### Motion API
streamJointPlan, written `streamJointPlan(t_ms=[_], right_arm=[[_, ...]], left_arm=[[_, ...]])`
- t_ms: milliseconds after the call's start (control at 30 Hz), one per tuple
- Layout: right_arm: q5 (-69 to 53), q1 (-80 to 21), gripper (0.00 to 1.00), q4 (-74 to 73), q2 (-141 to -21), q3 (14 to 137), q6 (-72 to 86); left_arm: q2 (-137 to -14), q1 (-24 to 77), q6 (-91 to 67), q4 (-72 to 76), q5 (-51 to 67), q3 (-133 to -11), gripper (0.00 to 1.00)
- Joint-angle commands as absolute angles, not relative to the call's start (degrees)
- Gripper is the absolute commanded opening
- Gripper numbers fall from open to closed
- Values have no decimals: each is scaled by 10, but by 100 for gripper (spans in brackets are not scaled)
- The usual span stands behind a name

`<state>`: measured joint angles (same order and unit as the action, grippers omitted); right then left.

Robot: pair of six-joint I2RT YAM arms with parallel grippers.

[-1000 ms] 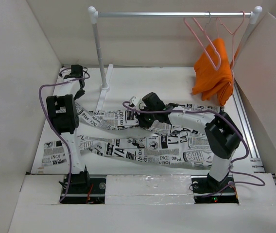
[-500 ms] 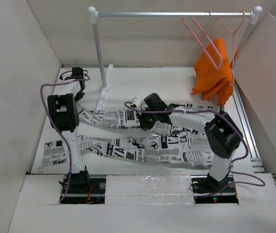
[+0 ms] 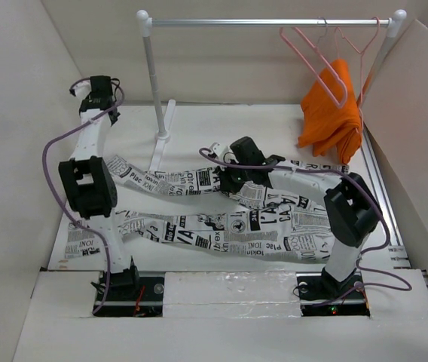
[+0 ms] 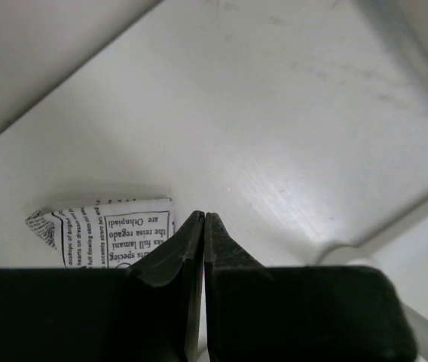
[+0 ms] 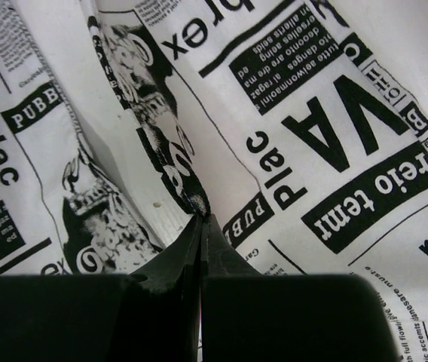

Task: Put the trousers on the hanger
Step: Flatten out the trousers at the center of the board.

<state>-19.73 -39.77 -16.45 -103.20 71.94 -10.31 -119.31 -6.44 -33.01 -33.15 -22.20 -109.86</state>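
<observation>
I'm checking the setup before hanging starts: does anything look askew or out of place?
The thin pale pink triangular hanger hangs askew on the rail, its triangle slanting sideways. The white newspaper-print fabric trousers lie rumpled on the table, legs splayed apart.

Trousers [image 3: 221, 226]: white fabric with black newspaper-style print, lying spread out in front of the clothes rail [image 3: 267, 23]. The two legs are parted and extend toward the rail's left post, with the waist below its right end and the fabric rumpled at mid-length. Hanger [image 3: 308, 66]: thin, pale pink, triangular, hooked near the rail's right end, hanging tilted.
</observation>
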Motion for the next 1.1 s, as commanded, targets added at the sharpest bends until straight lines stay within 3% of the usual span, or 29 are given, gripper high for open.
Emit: streamJointPlan(t_ms=[0, 167, 200, 233, 400, 700, 1033, 1067], right_arm=[[-230, -411, 0, -168, -990, 723, -113], [-234, -459, 0, -155, -1002, 687, -120], [-226, -471, 0, -152, -1012, 680, -125], [-226, -471, 0, -152, -1012, 680, -125], [-204, -471, 0, -159, -1037, 687, -141], [-205, -466, 0, -149, -1038, 669, -134], [-211, -461, 0, -139, -1033, 649, -120], [-211, -461, 0, -144, -1034, 650, -120]], left_arm=[[-1061, -94, -382, -320, -225, -1035, 0], [-987, -148, -361, -208, -95, -853, 0], [-1024, -135, -331, -228, -82, -845, 13], [-1024, -135, -330, -229, -91, -845, 13], [-1081, -85, -311, -230, -138, -846, 46], [-1149, -85, -309, -195, -156, -854, 47], [-1208, -85, -303, -200, -180, -871, 41], [-1214, -85, -302, -197, -178, -871, 37]])
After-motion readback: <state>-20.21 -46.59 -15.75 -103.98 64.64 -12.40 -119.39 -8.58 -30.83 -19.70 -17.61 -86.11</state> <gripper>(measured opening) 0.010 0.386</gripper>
